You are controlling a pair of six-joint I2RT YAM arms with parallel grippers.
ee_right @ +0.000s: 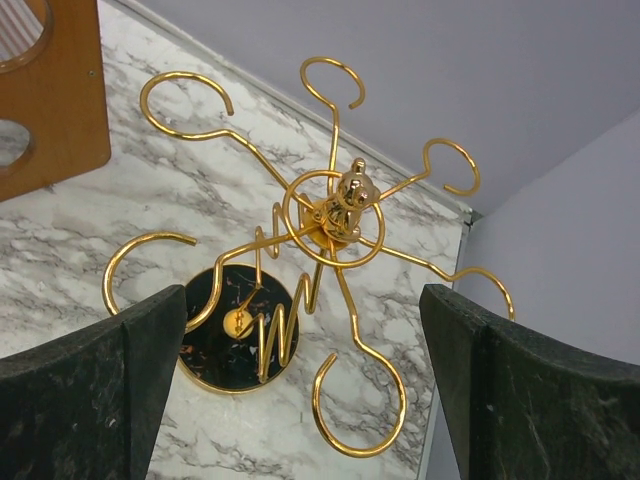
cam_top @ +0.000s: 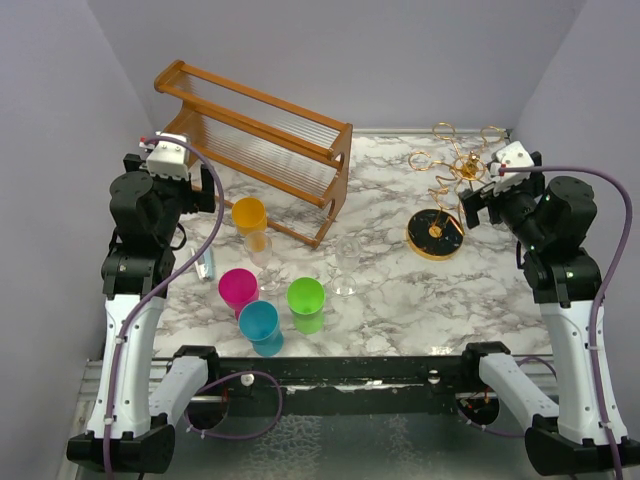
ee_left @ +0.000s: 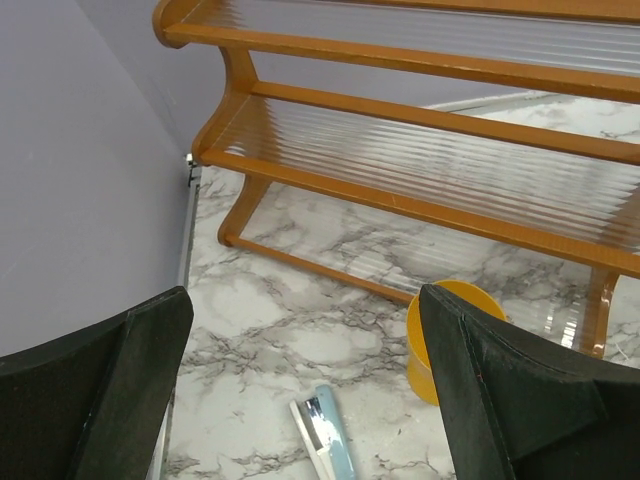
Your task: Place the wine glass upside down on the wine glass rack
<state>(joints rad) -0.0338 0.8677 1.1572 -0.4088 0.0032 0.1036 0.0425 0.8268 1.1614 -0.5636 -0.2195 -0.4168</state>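
Top external: the wine glass (cam_top: 346, 264), clear and almost colourless, stood mid-table (cam_top: 400, 300) with its long axis vertical, apparently foot down, well apart from the wine glass rack (cam_top: 441, 212) at right.

Left wrist: the left gripper (ee_left: 305, 300) was spread wide and empty, facing the wooden shelf (ee_left: 420, 120).

Right wrist: the right gripper (ee_right: 305, 295) was spread and empty above the rack's gold looped arms.

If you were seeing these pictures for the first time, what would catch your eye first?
The gold wire rack stands out most, at the table's far right, just ahead of the open right gripper. Then the wooden shelf at the far left, and before it the orange cup, pink cup, blue cup and green cup, with the clear wine glass beside them.
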